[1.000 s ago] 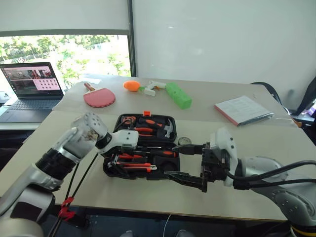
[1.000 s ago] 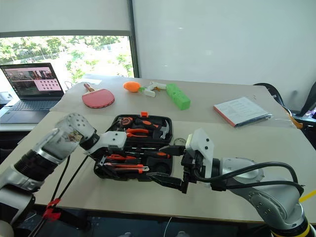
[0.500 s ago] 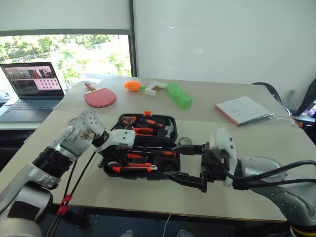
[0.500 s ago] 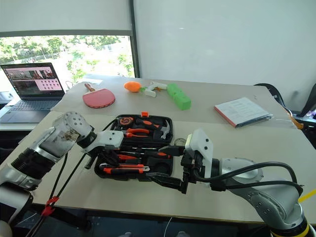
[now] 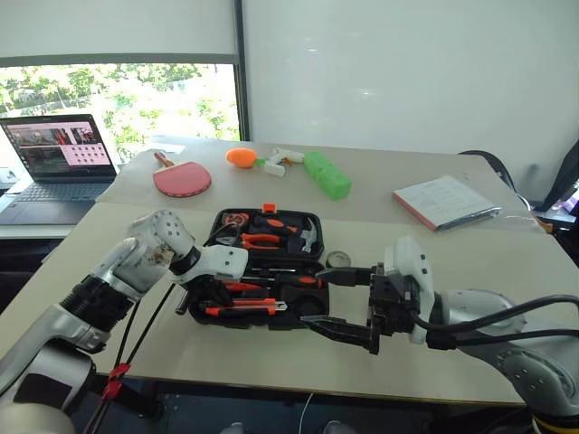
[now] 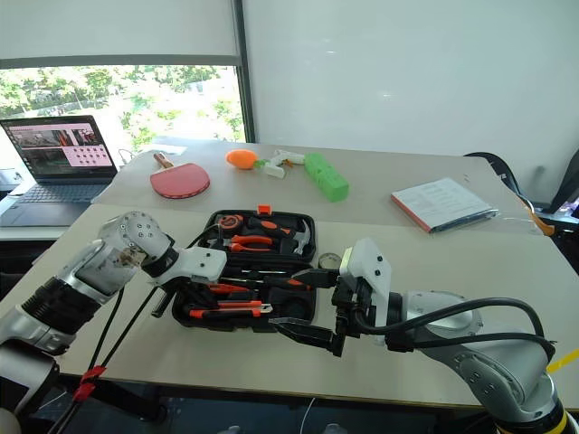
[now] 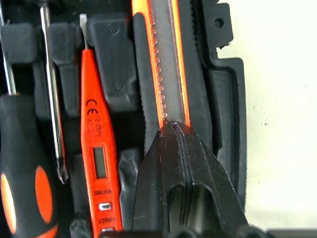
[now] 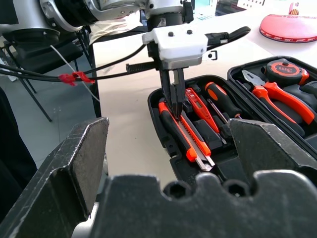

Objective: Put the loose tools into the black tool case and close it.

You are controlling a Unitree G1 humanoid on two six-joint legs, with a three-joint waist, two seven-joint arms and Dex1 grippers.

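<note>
The black tool case (image 5: 244, 319) lies open on the table in front of me. In its near half lie a black-orange utility knife (image 7: 166, 64), a slim orange-red tool (image 7: 94, 148) and an orange-and-black screwdriver (image 8: 218, 96). My left gripper (image 8: 173, 110) points down into that half. It is shut, with its tips resting on top of the knife and nothing between them. A small round tape roll (image 5: 338, 259) sits on the table just right of the case. My right gripper (image 5: 348, 301) hangs open at the case's near right corner, holding nothing.
Pliers (image 8: 270, 89) and other tools fill the case's far half. Behind the case lie a red paddle (image 5: 181, 179), an orange object (image 5: 241, 156) and a green block (image 5: 327, 175). A laptop (image 5: 63, 158) stands far left, a notebook (image 5: 445, 201) far right.
My left gripper has shut and sunk slightly, so its tips now rest on the utility knife. The right gripper has stayed where it was, open.
</note>
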